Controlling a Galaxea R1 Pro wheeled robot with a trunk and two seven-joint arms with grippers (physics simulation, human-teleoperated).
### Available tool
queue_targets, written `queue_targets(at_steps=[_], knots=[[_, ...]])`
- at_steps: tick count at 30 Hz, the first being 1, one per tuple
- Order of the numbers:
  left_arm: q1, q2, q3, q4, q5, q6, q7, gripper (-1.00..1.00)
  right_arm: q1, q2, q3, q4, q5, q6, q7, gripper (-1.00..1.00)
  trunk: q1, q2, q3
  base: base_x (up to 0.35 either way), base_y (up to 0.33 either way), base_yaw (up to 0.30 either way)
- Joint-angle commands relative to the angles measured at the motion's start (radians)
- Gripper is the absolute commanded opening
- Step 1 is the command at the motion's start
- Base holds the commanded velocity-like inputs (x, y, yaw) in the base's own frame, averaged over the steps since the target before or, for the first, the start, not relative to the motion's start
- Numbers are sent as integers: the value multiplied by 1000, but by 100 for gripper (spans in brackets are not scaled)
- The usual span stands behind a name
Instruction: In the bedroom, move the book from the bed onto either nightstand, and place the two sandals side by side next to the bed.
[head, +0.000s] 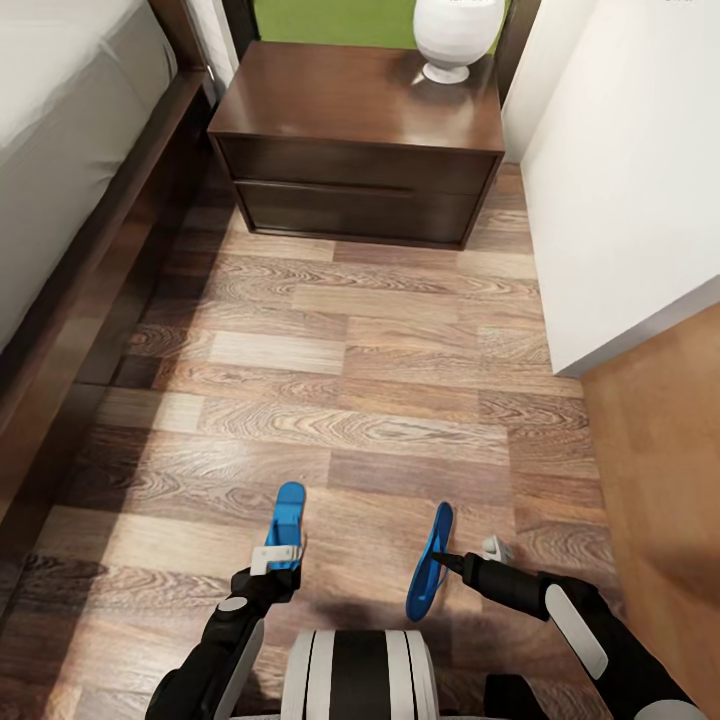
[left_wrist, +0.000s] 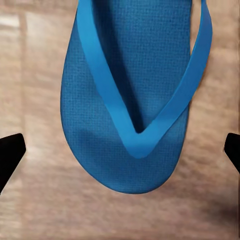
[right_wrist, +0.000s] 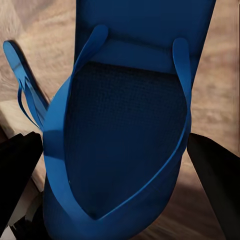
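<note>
A strip of wood-plank floor (head: 340, 400) runs between the bed (head: 60, 200) on the left and a white wall (head: 620, 200) on the right, closed at the far end by the dark brown nightstand (head: 360, 140). The bed's dark frame edge slants along the left side of the strip; the wall's lower corner juts in at the right, with a lighter orange-brown floor (head: 660, 470) beyond it. Between these edges the planks lie bare up to the nightstand's drawer front. A white vase (head: 455, 35) stands on the nightstand's top near its right rear corner.

Both sandals are near the robot's trunk, well apart from each other. The left sandal (head: 286, 525) is at the left hand (head: 268, 560), pointing away along the floor. In the left wrist view this sandal (left_wrist: 132, 95) shows bright blue, finely textured, with a lighter V-shaped strap, and the left hand's dark fingertips (left_wrist: 10, 152) stand wide to either side of it, spread and not touching it.

The right sandal (head: 430, 565) hangs tilted in the right hand's grip. In the right wrist view it (right_wrist: 125, 150) is dark blue and shadowed, strap loop toward the camera, and the other sandal (right_wrist: 22, 85) shows beside it. The right hand's fingers (right_wrist: 215, 180) flank it and clamp it.
</note>
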Motion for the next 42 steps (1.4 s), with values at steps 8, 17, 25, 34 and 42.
queue_targets(at_steps=[8, 17, 25, 34, 42], knots=[[1, 0, -2, -1, 6, -3, 7, 100, 0, -1, 2, 0, -6, 5, 0, -100, 0, 0, -1, 37, -19, 0], [1, 0, -2, -1, 6, -3, 7, 100, 0, 0, 2, 0, -6, 5, 0, -100, 0, 0, -1, 116, -64, 0], [1, 0, -2, -1, 5, -3, 7, 100, 0, 0, 2, 0, -6, 5, -1, -100, 0, 0, -1, 63, -31, 0], [1, 0, -2, -2, 5, -3, 7, 100, 0, 0, 2, 0, -6, 5, -1, -100, 0, 0, -1, 2, -1, 0], [1, 0, -2, -2, 7, -3, 7, 100, 0, 0, 2, 0, -6, 5, -1, -100, 0, 0, -1, 0, 0, 0]])
